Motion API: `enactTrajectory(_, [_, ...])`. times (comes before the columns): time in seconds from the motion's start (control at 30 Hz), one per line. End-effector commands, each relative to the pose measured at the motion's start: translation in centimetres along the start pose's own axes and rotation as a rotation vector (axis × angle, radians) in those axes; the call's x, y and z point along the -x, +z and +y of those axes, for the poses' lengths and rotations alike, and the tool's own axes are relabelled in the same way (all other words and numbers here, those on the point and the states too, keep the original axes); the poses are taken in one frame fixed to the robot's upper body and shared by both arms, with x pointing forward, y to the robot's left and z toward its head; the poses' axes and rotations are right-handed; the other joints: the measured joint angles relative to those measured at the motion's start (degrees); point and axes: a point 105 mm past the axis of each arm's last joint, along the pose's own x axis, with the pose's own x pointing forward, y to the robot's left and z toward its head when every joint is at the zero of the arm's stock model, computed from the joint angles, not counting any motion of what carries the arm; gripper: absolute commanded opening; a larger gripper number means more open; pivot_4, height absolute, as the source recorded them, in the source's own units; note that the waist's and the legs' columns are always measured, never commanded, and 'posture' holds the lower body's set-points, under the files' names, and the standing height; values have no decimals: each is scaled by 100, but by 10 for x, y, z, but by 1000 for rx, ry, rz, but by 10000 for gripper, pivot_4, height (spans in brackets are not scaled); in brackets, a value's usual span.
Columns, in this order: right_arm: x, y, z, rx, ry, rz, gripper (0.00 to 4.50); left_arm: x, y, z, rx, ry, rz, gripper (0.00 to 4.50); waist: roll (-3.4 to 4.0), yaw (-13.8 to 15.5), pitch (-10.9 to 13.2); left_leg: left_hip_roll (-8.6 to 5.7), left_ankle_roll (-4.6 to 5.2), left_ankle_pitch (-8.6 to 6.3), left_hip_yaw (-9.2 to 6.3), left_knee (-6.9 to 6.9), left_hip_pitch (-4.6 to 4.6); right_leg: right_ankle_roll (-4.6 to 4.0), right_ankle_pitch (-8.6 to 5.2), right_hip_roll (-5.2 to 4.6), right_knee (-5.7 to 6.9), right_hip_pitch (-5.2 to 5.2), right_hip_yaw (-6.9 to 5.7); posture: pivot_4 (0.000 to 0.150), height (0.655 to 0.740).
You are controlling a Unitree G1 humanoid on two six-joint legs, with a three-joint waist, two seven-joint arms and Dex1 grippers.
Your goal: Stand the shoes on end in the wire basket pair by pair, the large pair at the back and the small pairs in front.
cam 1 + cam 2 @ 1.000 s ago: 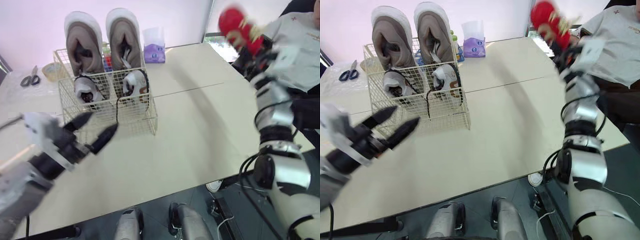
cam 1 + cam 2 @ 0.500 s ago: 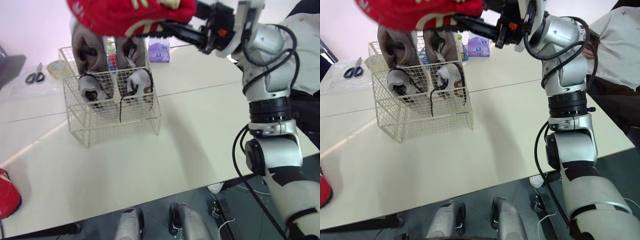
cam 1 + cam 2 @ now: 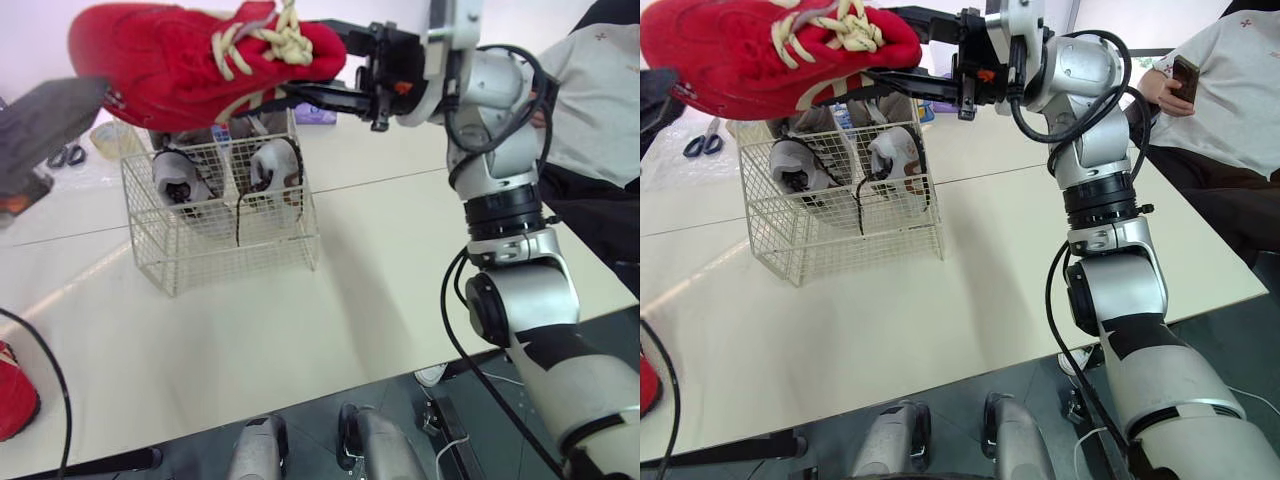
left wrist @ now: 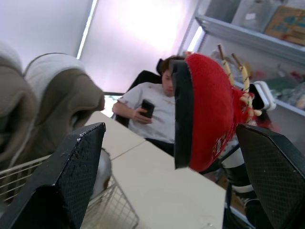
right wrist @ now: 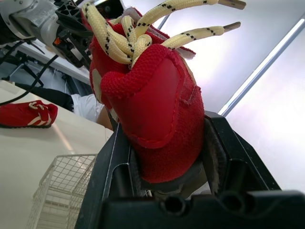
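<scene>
at the far left the other red shoe (image 3: pixel 14 392) lies flat near the table's (image 3: pixel 400 250) front edge, well apart from everything, so i judge the red pair is the one in hand and only half begun. my left gripper (image 4: pixel 169 133) is raised beside the basket with its fingers spread wide and holding nothing. its wrist view looks at the red toe end of the lifted shoe, near it but not touching, and i read that as ready to steady or take the toe end. the wire basket (image 3: pixel 225 250) already has the large pair (image 4: pixel 62 90) upright at the back and a small white pair (image 3: pixel 272 170) on end just in front of them. the section nearest me looks free, and that is where i'd aim. above the basket the red shoe (image 3: pixel 190 60) hangs roughly level, laces up, toe toward my left side and heel toward my right. the right gripper (image 5: pixel 163 138) is clamped on the heel end, one black finger on each side of it. the right arm is lifted high with the elbow bent and the forearm reaching across toward my left, so the gripper points sideways over the basket. next, as i see it, the shoe has to be turned from level to on end, brought forward of the white pair and lowered into the front section without catching the loose laces on the wire rim. a person (image 3: pixel 600 90) sits beyond the table's right side with a phone, clear of the arm.
</scene>
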Motion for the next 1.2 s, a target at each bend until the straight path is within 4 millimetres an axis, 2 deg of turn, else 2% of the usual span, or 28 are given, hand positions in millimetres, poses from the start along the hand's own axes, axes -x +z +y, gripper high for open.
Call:
enactTrajectory(0.03, [-13, 20, 6, 84, 54, -59, 13495, -10, -3, -1, 36, -41, 6, 42380, 0, 1, 0, 0, -2, 1, -1, 2, 1, 0, 0, 0, 2, 1, 0, 1500, 7400])
enactTrajectory(0.1, [-15, 20, 11, 92, 77, -57, 13490, -12, -1, 1, 54, -53, -9, 36768, -1, 4, -1, 0, -4, 3, -1, 6, 4, 0, 0, -1, 8, 2, 1, 1500, 7400])
enactTrajectory(0.33, [-15, 21, 13, 101, 73, -41, 13490, -12, 0, 1, 60, -68, -18, 3659, -2, 4, -1, -3, -5, 3, -2, 12, 4, 0, 0, -6, 14, 3, 2, 1500, 7400])
enactTrajectory(0.4, [-10, 18, 10, 101, 52, -19, 23194, -13, -1, 0, 52, -53, -15, 2618, -2, 6, -1, -3, -5, 4, -3, 12, 4, 0, 0, -5, 15, 2, 1, 1500, 7400])
enactTrajectory(0.47, [0, 11, 0, 58, -29, 19, 32111, -10, 6, 3, 44, -21, -71, 2618, -3, 6, -1, -3, -5, 4, -3, 13, 4, 0, 0, -5, 18, 2, 1, 1500, 7400])
enactTrajectory(0.53, [18, 3, -11, -56, -137, 39, 42295, -5, 18, 4, 33, 3, -165, 2618, -4, 9, -2, -4, -7, 4, -3, 14, 7, -1, -1, -9, 22, 2, 3, 1500, 7400])
enactTrajectory(0.57, [28, 2, -16, -157, -216, 5, 43836, -2, 24, 3, 25, 10, -223, 2618, -5, 19, -3, -4, -7, 5, -3, 15, 7, -2, -1, -9, 22, 3, 2, 1500, 7400])
enactTrajectory(0.6, [34, 1, -19, -226, -266, -19, 43836, 0, 27, 3, 21, 16, -262, 2618, -9, 25, -5, -4, -8, 5, -4, 16, 8, -5, -3, -10, 22, 6, 2, 1500, 7400])
enactTrajectory(0.7, [48, 15, -26, -655, -470, -377, 43836, 0, 33, -1, -16, 36, -431, 2618, -15, 28, -7, -5, -10, 6, -8, 19, 11, -9, -1, -14, 23, 14, 3, 1500, 7400])
enactTrajectory(0.73, [39, 14, -18, -802, -494, -496, 43836, -5, 32, -5, -16, 29, -499, 2618, -17, 18, -6, -5, -10, 6, -9, 19, 12, -9, 3, -16, 25, 16, 4, 1500, 7400])
enactTrajectory(0.8, [19, 15, -3, -952, -489, -598, 43836, -14, 27, -10, -5, 13, -566, 2618, -17, 28, -8, -10, -9, 7, 1, 25, 18, -8, 6, -12, 36, 12, 10, 1500, 7400])
enactTrajectory(0.87, [-2, 19, 8, -1024, -472, -633, 43836, -21, 21, -8, 19, 15, -620, 2618, -23, 7, -7, 6, -10, 6, -8, 14, 80, -20, -3, 6, 38, 65, 10, 1500, 7400])
enactTrajectory(1.0, [-33, 23, 15, -1094, -442, -672, 43836, -35, 9, -4, 56, 3, -654, 2618, -24, 20, -8, 7, -9, 7, -13, 19, 87, -27, -5, 8, 44, 66, 4, 1500, 7400])
enactTrajectory(1.1, [-49, 26, 16, -1100, -416, -694, 43836, -44, 0, -2, 85, -14, -647, 2618, -26, 16, -9, 7, -10, 6, -21, 22, 86, -44, -15, 9, 23, 79, 0, 1500, 7400])
enactTrajectory(1.2, [-57, 32, 13, -1082, -396, -718, 43836, -46, -7, 0, 111, -12, -641, 2618, -26, 6, -9, 12, -9, 7, -25, 14, 78, -43, -15, 14, -31, 95, -9, 1500, 7400])
